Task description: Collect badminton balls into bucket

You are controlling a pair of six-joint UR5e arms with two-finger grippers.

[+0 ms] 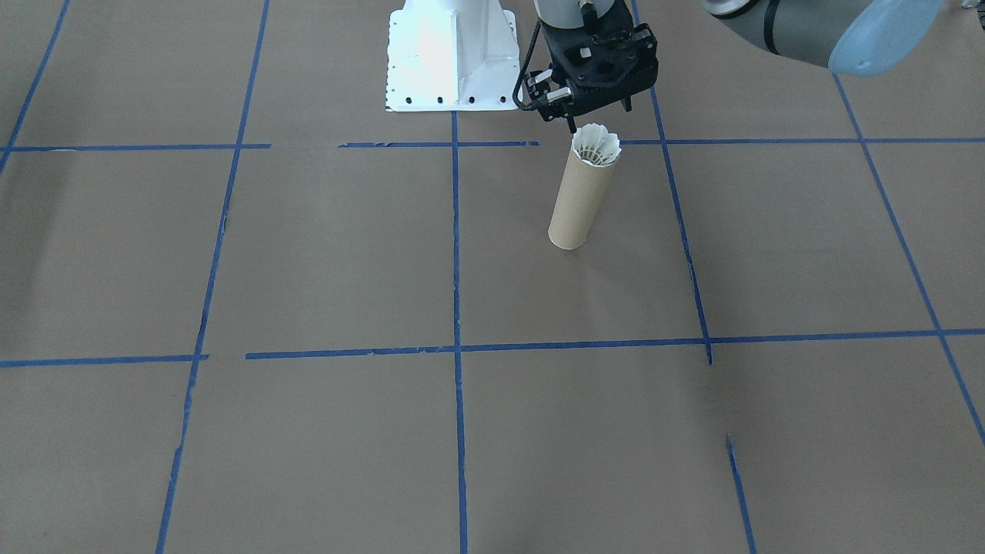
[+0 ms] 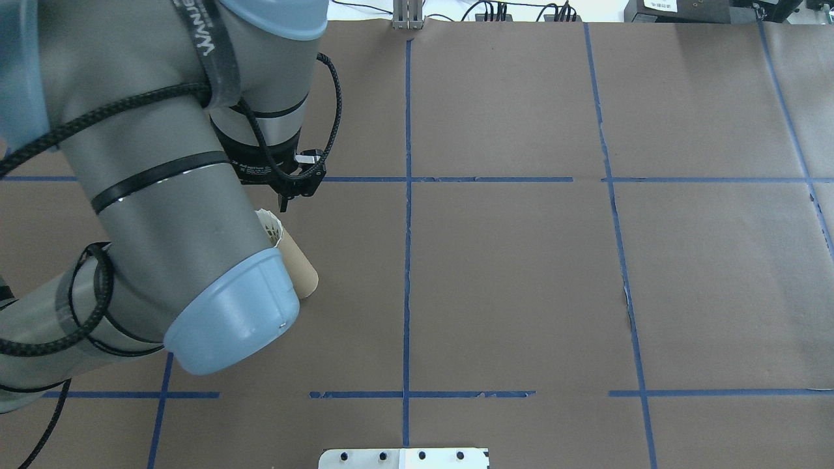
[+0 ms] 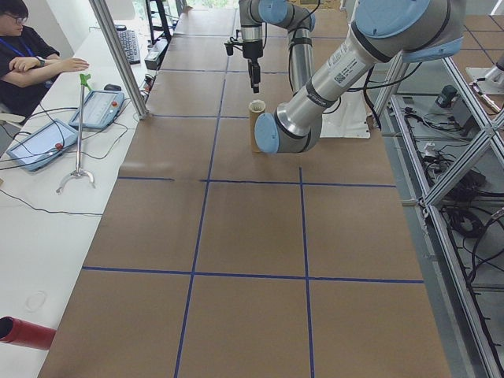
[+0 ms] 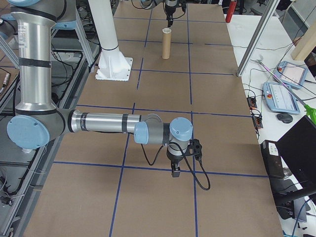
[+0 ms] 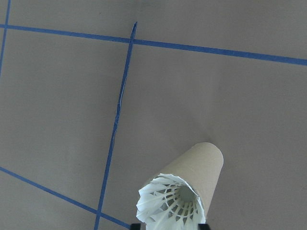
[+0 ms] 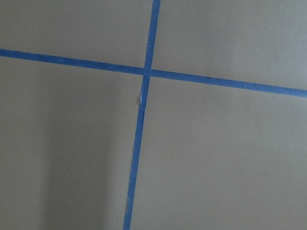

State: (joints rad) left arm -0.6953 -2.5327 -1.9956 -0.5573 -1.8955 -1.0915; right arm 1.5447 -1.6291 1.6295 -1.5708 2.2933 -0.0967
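Note:
The bucket is a brown cardboard tube that stands upright on the brown table paper, on my left side near the robot base. One white feather badminton ball sits in its mouth, feathers up and flared over the rim. My left gripper hangs just above it, open. In the left wrist view the fingertips show at either side of the badminton ball over the bucket. My right gripper hovers low over the table far from the bucket; I cannot tell its state.
The white robot base stands beside the bucket. Blue tape lines grid the paper. At the far side table sit a person, teach pendants, a grabber tool and a red cylinder.

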